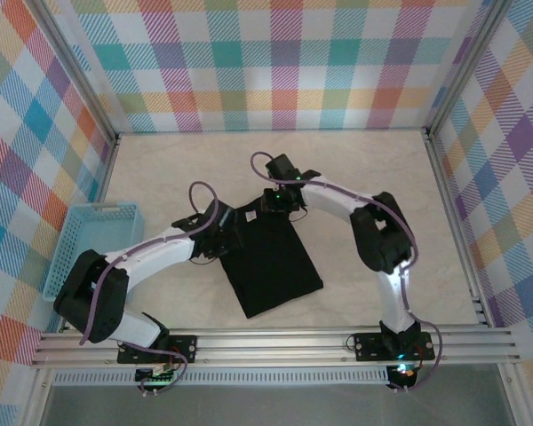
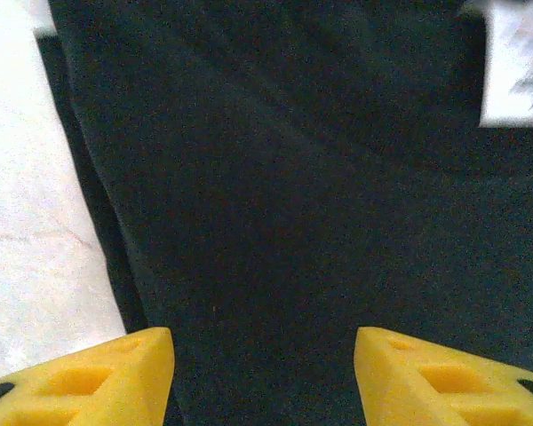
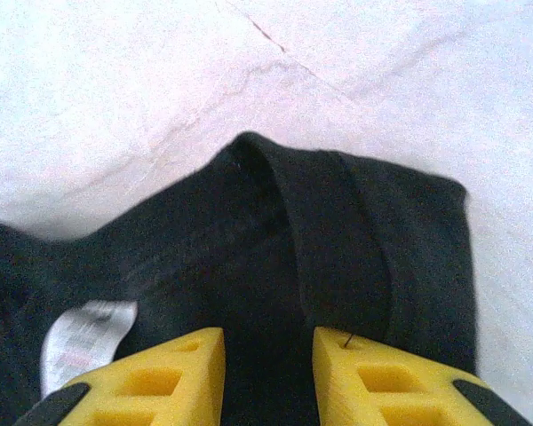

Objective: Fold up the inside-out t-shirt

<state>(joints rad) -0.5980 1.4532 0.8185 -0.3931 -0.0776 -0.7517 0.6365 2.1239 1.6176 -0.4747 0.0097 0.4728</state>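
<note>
**Both grippers at the far end of the dark shirt**

The black short-sleeved fabric t-shirt (image 1: 275,266) lies flat in the middle of the pale, marbled table (image 1: 382,169). It is gathered into a rough rectangle that runs from the far side toward the arm bases and is tilted a little. A small white care label (image 1: 247,216) shows near the middle of its far edge.

The left gripper (image 1: 226,238) sits at the t-shirt's far left edge, to the left of that label. In the left wrist view its yellow foam fingers (image 2: 98,377) stand well apart, with smooth dark cloth (image 2: 293,204) lying beneath and between them. Nothing is caught in the jaws. The bare table shows to the left and the blurred label (image 2: 515,67) at the upper right.

The right gripper (image 1: 278,206) is over the far edge of the t-shirt, near the right end of that edge. From the right wrist its yellow fingers (image 3: 160,373) have only a narrow gap between them. A rolled ridge of black fabric (image 3: 320,240) leads down into that gap, touching the inner face of the right-hand finger. I cannot tell whether the cloth is actually pinched. The label (image 3: 84,342) lies just left of the fingers, and the cloth's rounded edge ends on bare table beyond.

A light blue plastic basket (image 1: 93,244) stands at the table's left edge, well apart from the t-shirt.
</note>
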